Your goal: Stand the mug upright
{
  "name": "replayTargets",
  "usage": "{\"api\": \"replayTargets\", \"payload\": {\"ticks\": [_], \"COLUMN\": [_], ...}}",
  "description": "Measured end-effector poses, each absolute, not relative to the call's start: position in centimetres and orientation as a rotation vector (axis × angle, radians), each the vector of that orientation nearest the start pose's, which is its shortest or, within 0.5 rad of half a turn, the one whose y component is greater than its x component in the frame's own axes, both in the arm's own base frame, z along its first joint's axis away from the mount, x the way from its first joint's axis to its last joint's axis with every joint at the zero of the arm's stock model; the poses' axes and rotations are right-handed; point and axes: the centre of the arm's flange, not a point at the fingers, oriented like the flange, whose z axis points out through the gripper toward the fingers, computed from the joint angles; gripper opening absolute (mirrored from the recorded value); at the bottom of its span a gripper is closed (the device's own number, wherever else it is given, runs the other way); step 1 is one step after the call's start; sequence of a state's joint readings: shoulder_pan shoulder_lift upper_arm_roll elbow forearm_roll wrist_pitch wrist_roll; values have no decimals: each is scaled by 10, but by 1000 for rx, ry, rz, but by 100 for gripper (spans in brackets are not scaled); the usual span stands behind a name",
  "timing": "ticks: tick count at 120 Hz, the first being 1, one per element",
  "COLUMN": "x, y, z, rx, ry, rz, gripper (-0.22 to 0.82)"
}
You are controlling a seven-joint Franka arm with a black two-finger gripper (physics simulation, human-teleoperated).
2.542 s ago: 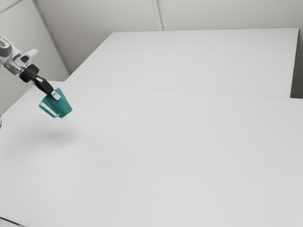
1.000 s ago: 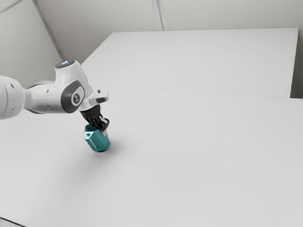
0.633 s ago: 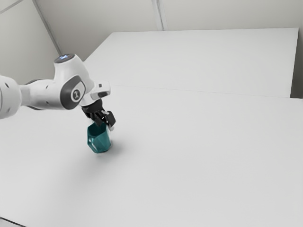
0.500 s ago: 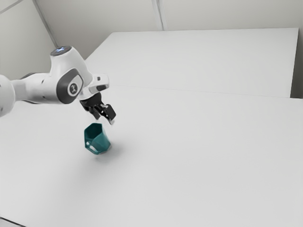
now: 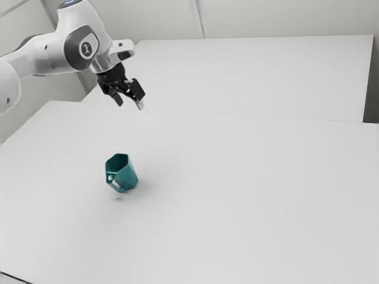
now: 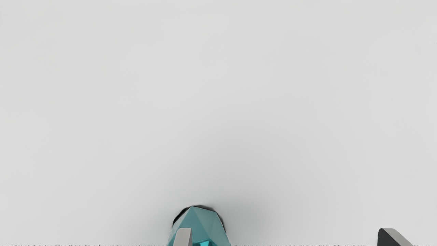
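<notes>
A: Where's your gripper (image 5: 131, 104), operator?

B: Up above your mug (image 5: 127, 175), well apart from it, 2 fingers spread wide open!

A: And your mug?

B: It stands upright on your table (image 5: 249, 201), mouth up, handle (image 5: 115, 182) on the side toward the exterior view's left!

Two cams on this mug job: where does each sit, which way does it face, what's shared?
Exterior view: sits at the arm's side, above the table, looking down across it; the arm comes in from the exterior view's upper left, its gripper open above the mug.
Wrist view: sits on the arm by the gripper, looking past its fingers down at table and mug; both fingertips show, wide apart.
Shared: mug, table, open fingers.
</notes>
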State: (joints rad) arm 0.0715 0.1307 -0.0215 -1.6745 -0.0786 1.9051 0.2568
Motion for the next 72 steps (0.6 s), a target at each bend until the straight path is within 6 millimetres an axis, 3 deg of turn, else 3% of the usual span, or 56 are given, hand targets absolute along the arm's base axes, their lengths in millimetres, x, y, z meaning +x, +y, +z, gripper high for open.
{"api": "replayTargets", "payload": {"ticks": [13, 28, 72], "x": [614, 609, 602], "y": [24, 22, 22], "z": [553, 564, 565], "rx": [-3187, -3195, -3207], "ry": [304, 310, 312], "rz": [-164, -123, -42], "gripper": [60, 60, 60]}}
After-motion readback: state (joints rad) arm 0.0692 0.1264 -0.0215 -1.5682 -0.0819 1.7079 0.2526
